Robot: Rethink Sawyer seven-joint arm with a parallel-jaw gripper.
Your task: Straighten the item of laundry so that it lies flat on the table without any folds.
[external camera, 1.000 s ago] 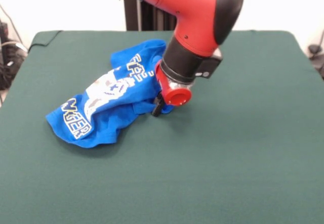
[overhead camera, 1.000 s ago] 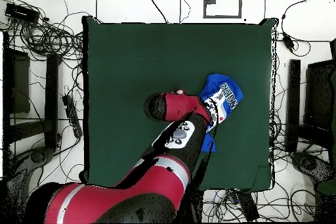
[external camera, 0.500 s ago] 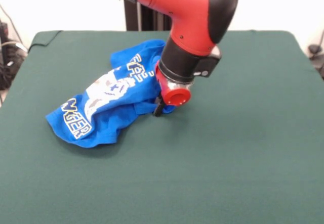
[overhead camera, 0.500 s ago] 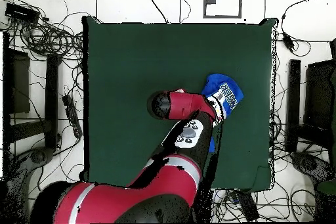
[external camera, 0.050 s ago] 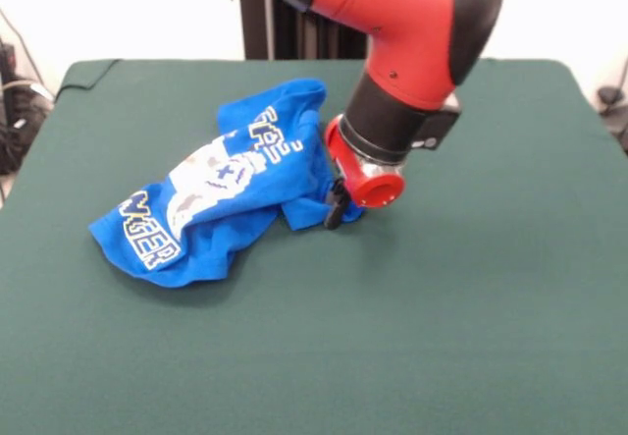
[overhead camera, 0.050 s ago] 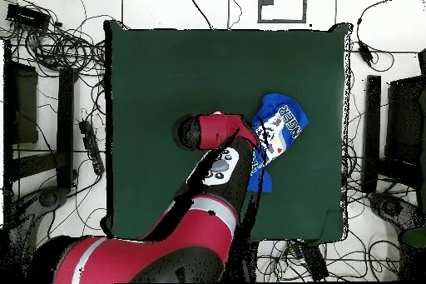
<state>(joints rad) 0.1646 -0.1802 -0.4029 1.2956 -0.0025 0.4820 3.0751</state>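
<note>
One blue T-shirt (external camera, 0.050 s ago: pixel 211 204), bunched and creased on the green table (external camera, 0.050 s ago: pixel 442 307), far from flat. Heaped in the front view toward the table's left side and closer to the far edge than the near one, with broad bare cloth on every other side. White pixel lettering showing in two patches, one at the lower left end of the heap, one near its upper right, with a white-grey print between them. Folded over itself along the lower edge, a loose flap drawn out toward the right. In the overhead view, seen as a small blue clump (overhead camera, 0.050 s ago: pixel 276 131) well inside the table's right edge, part of it hidden under the arm.

Pressed against the shirt's right end, the dark gripper (external camera, 0.050 s ago: pixel 336 205), tips down at the cloth beside the drawn-out flap. The fingers are pinched on the fabric, most of them being hidden behind the red wrist ring (external camera, 0.050 s ago: pixel 371 178).

Above it, the red and black arm (external camera, 0.050 s ago: pixel 412 42), slanting down from the top edge over the table's far middle.
</note>
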